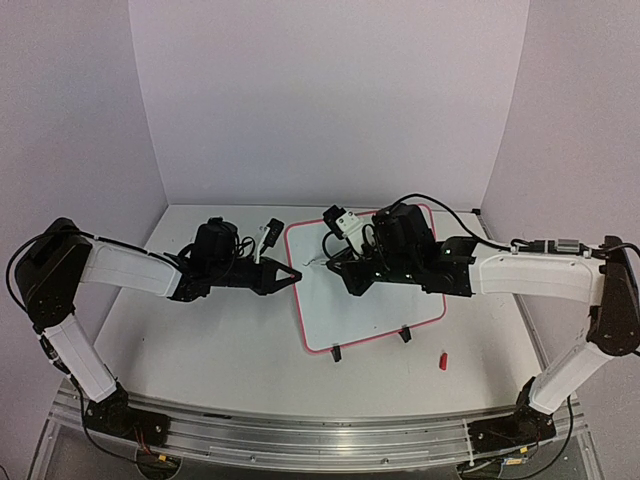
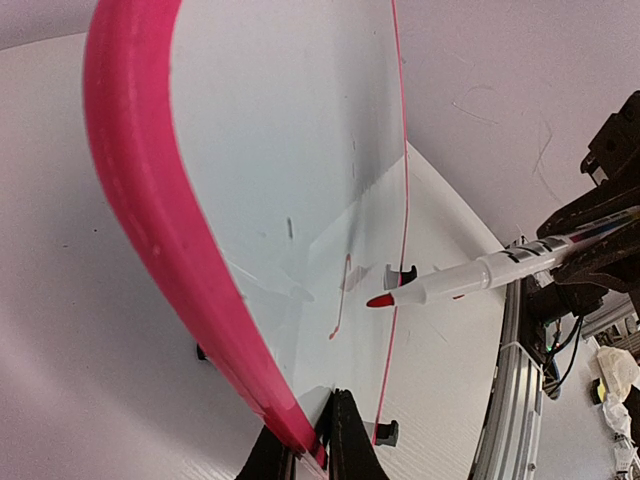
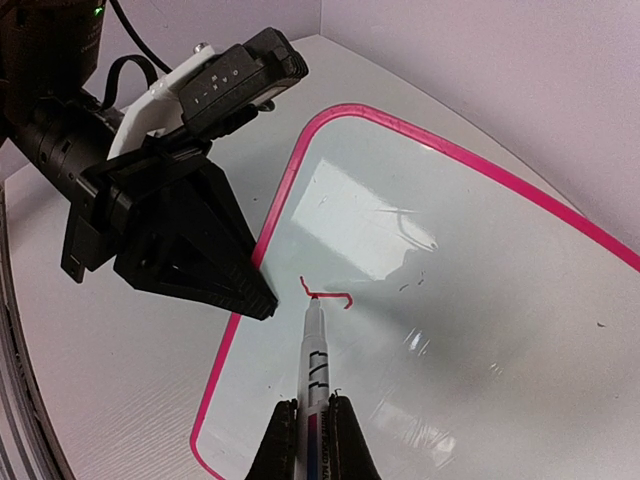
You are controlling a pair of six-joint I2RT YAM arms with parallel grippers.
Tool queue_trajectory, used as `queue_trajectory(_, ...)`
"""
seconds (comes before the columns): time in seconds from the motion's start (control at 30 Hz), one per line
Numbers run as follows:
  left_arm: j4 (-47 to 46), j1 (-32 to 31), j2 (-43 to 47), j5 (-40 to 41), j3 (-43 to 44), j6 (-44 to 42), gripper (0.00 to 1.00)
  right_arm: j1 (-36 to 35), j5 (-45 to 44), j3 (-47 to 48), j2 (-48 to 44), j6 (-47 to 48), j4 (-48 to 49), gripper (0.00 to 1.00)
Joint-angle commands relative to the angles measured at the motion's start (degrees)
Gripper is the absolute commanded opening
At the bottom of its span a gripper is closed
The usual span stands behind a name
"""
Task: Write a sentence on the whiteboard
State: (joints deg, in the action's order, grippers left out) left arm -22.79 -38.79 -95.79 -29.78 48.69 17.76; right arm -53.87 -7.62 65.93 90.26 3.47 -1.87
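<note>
On the left, the left arm (image 1: 120, 268), white with black joints, reaches in over the pale table (image 1: 200, 350). Its black, pointy left gripper (image 2: 310, 438) is pressed tight on the pink frame at the left edge of the whiteboard (image 3: 470, 300).

The whiteboard is flat, white and shiny, with round corners and a thin pink rim. It sits a bit crooked near the middle of the table. Two small black feet (image 1: 336, 352) show at its near edge. Light glares on the board.

Near its top left corner is one short red mark (image 3: 325, 293), bent like a hook. It is not a letter that can be read. The tip of a white marker (image 3: 314, 350) sits right at the mark. The marker has dark print on it, too small to read.

The right gripper (image 3: 312, 432) pinches the marker between its two black fingers. In front of the board, near its right corner, a small red cap (image 1: 441, 359) lies alone on the table.
</note>
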Motion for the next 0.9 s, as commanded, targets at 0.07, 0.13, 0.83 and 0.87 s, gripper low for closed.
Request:
queue_trajectory(0.07, 9.94, 1.29, -3.26, 11.62, -0.66, -8.62, 0.00, 0.24, -0.47, 0.97, -0.24, 0.72, -0.33, 0.00)
queue_trajectory(0.13, 9.95, 1.26, -3.19, 11.71, -0.63, -8.62, 0.00, 0.27, -0.74, 1.13, -0.03, 0.85, -0.31, 0.00)
queue_trajectory(0.83, 10.24, 1.26, -3.40, 11.62, -0.57, -8.85, 0.00, 0.24, -0.92, 1.80, 1.31, 0.91, -0.31, 0.00)
queue_trajectory(0.87, 10.29, 1.26, -3.43, 11.59, -0.50, -8.81, 0.00, 0.24, -0.96, 1.83, 1.32, 0.98, -0.29, 0.00)
